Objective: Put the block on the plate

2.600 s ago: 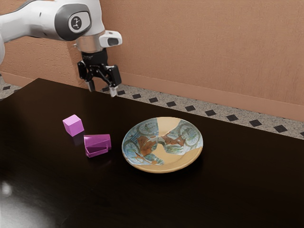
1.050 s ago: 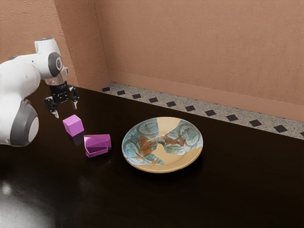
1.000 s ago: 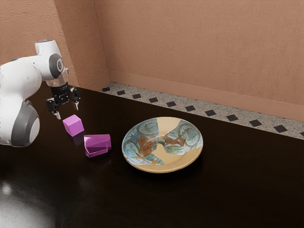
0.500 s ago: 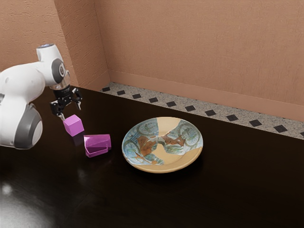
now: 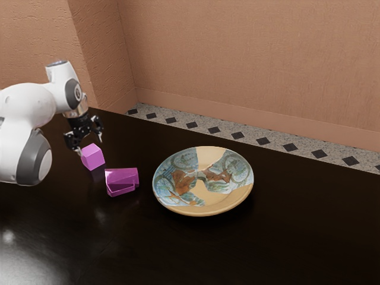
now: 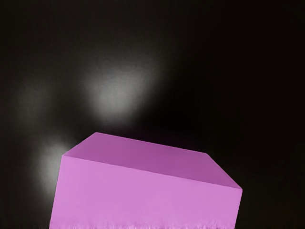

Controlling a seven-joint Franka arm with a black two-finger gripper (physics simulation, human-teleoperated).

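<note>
At the exterior view's left, the white arm with dark-grey joint rings (image 5: 29, 104) reaches out, its black two-finger gripper (image 5: 89, 146) low with fingers apart and nothing clamped. Just beneath it, the small pink cube-shaped block (image 5: 93, 157) sits on the glossy black table (image 5: 285, 237), off the plate. If the descent is off-centre, a fingertip could land on the block's top and tip or skid it. Beside it lies a glossy purple angular piece (image 5: 122, 181); a low sideways carry could knock that. Farther right, the round patterned ceramic plate's (image 5: 228, 205) sloping rim could make a badly released block slide. I can read no brand, label or writing.
</note>
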